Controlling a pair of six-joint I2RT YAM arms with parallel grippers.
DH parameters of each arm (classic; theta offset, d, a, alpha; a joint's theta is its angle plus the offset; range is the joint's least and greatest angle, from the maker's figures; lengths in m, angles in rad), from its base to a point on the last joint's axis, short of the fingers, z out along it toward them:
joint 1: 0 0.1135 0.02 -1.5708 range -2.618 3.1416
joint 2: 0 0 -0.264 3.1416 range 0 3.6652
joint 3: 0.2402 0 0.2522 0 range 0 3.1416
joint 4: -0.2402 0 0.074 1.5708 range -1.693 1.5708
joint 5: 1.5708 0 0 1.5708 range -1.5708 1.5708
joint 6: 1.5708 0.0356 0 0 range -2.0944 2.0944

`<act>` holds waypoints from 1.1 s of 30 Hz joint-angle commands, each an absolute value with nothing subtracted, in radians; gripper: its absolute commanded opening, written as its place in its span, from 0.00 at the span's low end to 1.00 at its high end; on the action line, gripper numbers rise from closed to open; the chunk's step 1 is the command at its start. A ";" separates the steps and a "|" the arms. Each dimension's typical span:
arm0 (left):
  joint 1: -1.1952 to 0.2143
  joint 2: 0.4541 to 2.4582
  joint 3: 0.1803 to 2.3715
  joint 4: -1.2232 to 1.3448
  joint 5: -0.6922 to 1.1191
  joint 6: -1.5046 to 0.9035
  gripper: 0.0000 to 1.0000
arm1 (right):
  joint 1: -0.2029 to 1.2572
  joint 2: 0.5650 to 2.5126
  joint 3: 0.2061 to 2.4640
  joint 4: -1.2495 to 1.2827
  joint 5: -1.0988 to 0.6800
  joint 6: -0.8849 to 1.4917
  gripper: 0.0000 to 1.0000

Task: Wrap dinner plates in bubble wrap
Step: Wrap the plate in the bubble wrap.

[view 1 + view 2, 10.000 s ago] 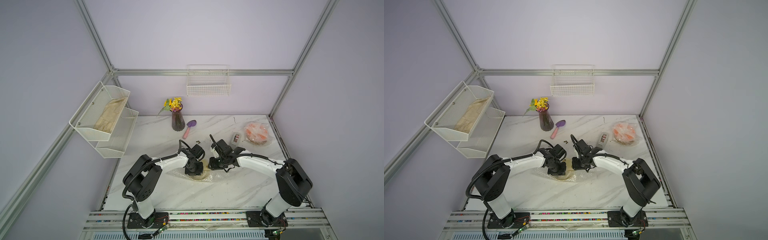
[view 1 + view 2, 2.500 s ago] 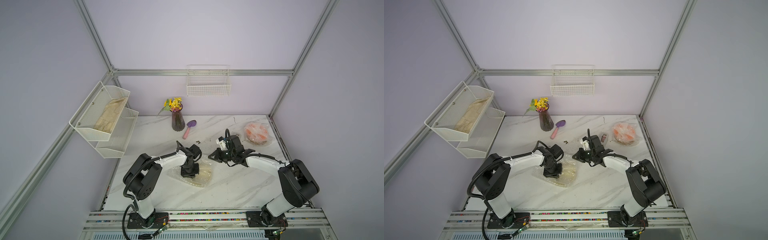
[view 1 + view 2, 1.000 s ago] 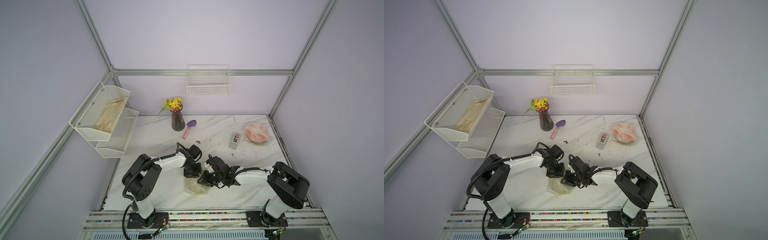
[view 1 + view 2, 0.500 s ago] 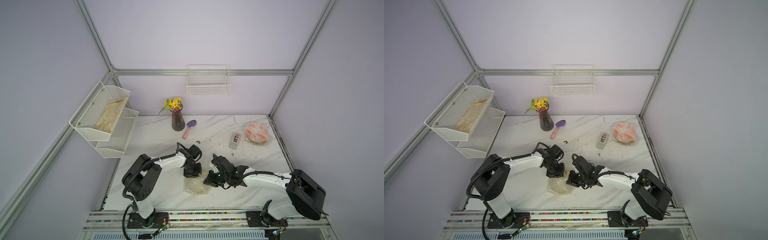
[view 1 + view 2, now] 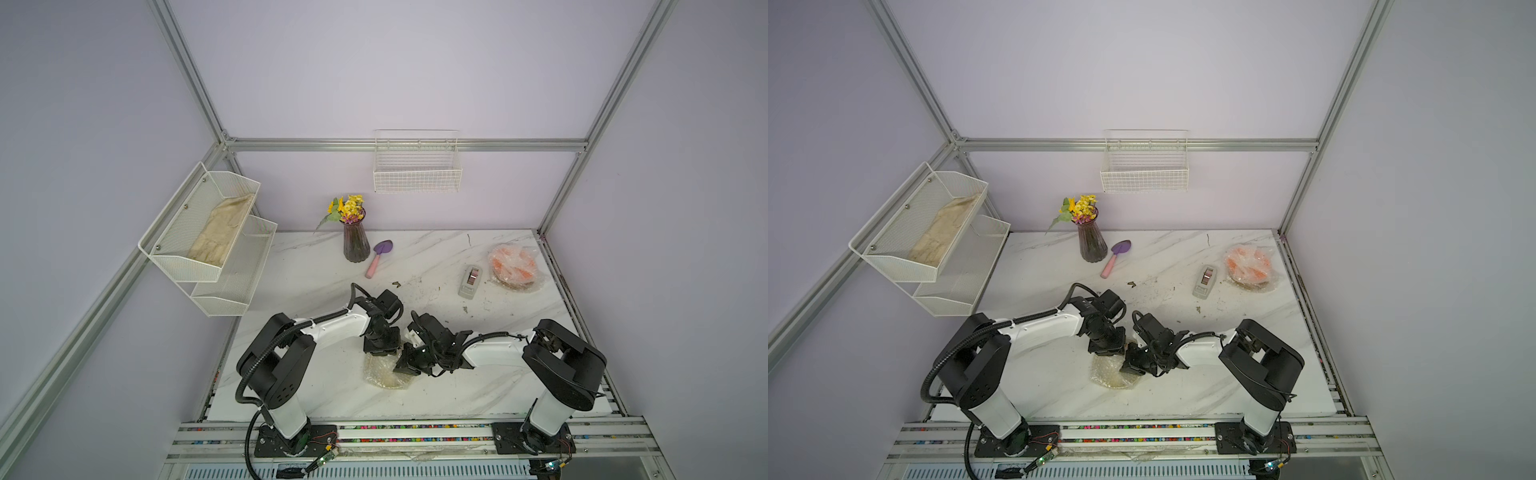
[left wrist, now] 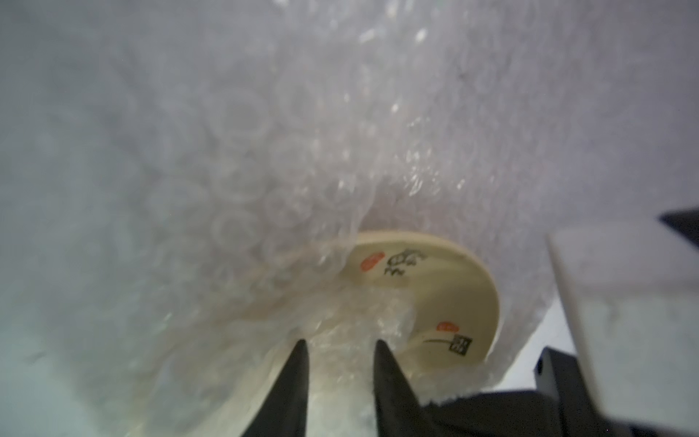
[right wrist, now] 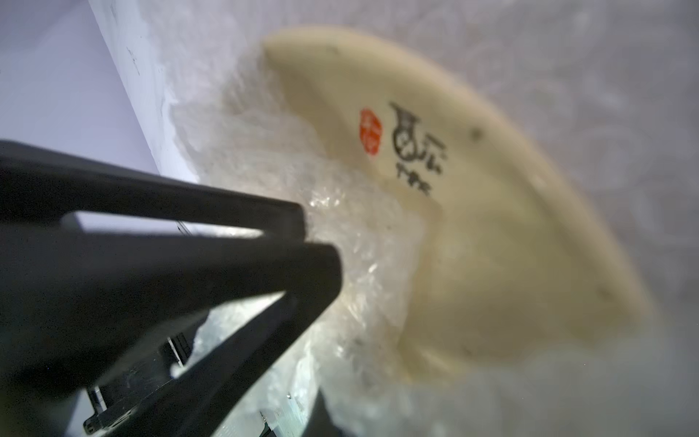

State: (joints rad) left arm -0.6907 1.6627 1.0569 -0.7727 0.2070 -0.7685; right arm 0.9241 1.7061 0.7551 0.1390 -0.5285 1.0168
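Note:
A pale cream dinner plate [image 7: 491, 234] with dark marks and red stamps lies near the table's front middle, partly under crinkled bubble wrap [image 5: 382, 372] [image 5: 1106, 374] [image 6: 234, 181]. My left gripper [image 5: 380, 348] [image 6: 340, 346] points down at the bundle's far edge, its fingertips apart over a fold of wrap. My right gripper [image 5: 409, 362] [image 5: 1133, 365] reaches in from the right, shut on the wrap's edge; its black fingers [image 7: 321, 410] are plainly visible. An orange plate [image 5: 513, 266] [image 5: 1248, 262] sits wrapped at the back right.
A grey tape dispenser [image 5: 470, 281] lies beside the orange bundle. A flower vase [image 5: 355, 243] and a purple trowel [image 5: 378, 258] stand at the back. A two-tier wire shelf [image 5: 208, 249] hangs over the table's left edge, and a wire basket [image 5: 417, 174] hangs on the back wall.
My right gripper has moved left onto the wrap and closed. The left gripper's fingers have parted. The cream bundle has stayed in place.

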 commanded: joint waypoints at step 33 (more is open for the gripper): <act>-0.707 1.761 0.923 -0.743 0.091 -0.785 0.09 | 0.786 1.553 0.772 -0.043 -0.451 0.953 0.27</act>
